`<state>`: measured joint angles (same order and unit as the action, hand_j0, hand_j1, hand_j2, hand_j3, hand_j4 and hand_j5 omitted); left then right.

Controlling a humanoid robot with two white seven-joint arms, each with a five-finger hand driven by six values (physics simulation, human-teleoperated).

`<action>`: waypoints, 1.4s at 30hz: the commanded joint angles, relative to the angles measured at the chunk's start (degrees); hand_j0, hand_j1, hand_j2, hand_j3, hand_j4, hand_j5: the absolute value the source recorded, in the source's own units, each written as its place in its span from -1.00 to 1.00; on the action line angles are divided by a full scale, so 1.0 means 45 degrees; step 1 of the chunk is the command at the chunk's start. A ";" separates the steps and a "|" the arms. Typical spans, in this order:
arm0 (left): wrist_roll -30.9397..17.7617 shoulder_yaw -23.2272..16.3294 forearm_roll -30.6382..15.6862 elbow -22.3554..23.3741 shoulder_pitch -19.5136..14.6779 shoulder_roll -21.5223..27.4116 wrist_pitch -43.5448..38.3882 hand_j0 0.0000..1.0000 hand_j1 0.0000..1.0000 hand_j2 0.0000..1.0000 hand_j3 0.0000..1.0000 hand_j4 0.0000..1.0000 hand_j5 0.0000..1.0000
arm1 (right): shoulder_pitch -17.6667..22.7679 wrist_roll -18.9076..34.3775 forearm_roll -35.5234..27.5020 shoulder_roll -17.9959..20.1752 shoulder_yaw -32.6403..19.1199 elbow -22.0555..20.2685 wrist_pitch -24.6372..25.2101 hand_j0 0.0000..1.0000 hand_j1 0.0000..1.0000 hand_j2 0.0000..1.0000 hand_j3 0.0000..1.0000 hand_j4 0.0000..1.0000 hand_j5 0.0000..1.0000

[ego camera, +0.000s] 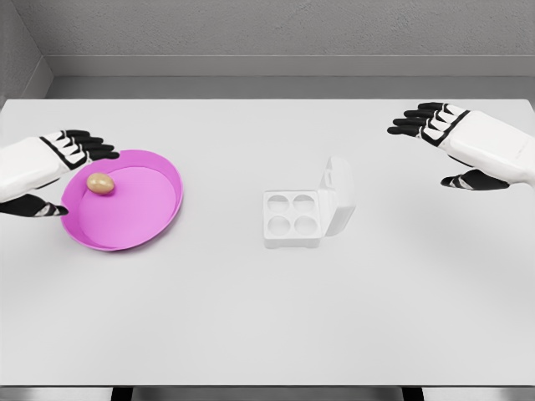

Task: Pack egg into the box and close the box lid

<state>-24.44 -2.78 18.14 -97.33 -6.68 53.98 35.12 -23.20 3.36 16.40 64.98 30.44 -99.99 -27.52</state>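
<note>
Resting on a wide white table (251, 317), a shallow round magenta plastic dish (125, 219) sits toward nine o'clock of the scene, and a small tan egg (100, 183) lies inside it near the dish's ten o'clock rim. The egg lies on its side, its long axis running roughly from nine to three o'clock; which end is the narrower one cannot be made out at this size. Just right of the table's middle stands a white four-cup egg box (292, 217), all four round cups empty, with its hinged white lid (338, 196) raised on the three o'clock side and leaning slightly away from the cups. Egg and box are well apart, the dish's three o'clock rim lying between them. The left hand (46, 167), white with black fingers, comes in at nine o'clock and hovers at the dish's nine o'clock rim; its fingers reach toward the egg and its thumb sits below, spread wide, gripping nothing and not touching the egg. The right hand (464, 146) hangs at about two o'clock, well away from the box, fingers extended toward the centre and thumb dropped below, also wide and empty.
</note>
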 commanded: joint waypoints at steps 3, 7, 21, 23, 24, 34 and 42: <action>0.0002 -0.0144 -0.0105 -0.0012 -0.0039 0.0016 -0.0028 1.00 1.00 1.00 1.00 1.00 1.00 | -0.0019 -0.0005 -0.0069 0.0014 -0.0007 0.0013 0.0002 1.00 1.00 1.00 1.00 1.00 1.00; -0.0406 -0.0281 -0.0203 -0.0949 -0.0176 0.0484 -0.0028 1.00 1.00 1.00 1.00 1.00 1.00 | 0.0020 0.0737 -0.0069 -0.0201 0.0012 0.0247 0.0022 1.00 1.00 1.00 1.00 1.00 1.00; -0.2346 -0.6120 -0.2918 -0.0775 -0.5195 0.0661 -0.5052 1.00 1.00 1.00 1.00 1.00 1.00 | 0.1992 0.0718 -0.0030 -0.0670 -0.0007 0.1028 0.0002 1.00 1.00 1.00 1.00 1.00 1.00; -0.2346 -0.6140 -0.2431 -0.0579 -0.5312 0.0661 -0.4701 1.00 1.00 1.00 1.00 1.00 1.00 | 0.2246 0.0718 -0.0030 -0.0748 0.0013 0.1107 0.0002 1.00 1.00 1.00 1.00 1.00 1.00; -0.2346 -0.6140 -0.1728 -0.0501 -0.5449 0.0661 -0.3765 1.00 1.00 1.00 1.00 1.00 1.00 | 0.2344 0.0718 -0.0030 -0.0768 0.0013 0.1184 0.0022 1.00 1.00 1.00 1.00 1.00 1.00; -0.2346 -0.7468 0.0499 0.0925 -0.6719 0.0446 -0.1283 1.00 1.00 1.00 1.00 1.00 1.00 | 0.2168 0.0718 0.0282 -0.1627 0.0052 0.2005 0.0022 1.00 1.00 1.00 1.00 1.00 1.00; -0.2346 -0.8776 -0.0104 0.4538 -0.8496 -0.0628 -0.0028 1.00 1.00 1.00 1.00 1.00 1.00 | 0.1641 0.0952 0.0693 -0.2330 0.0110 0.2552 0.0022 1.00 1.00 1.00 1.00 1.00 1.00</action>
<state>-35.01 -39.41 20.18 -81.57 -45.35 52.24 34.42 -15.82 7.11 19.29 55.50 30.90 -89.23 -27.45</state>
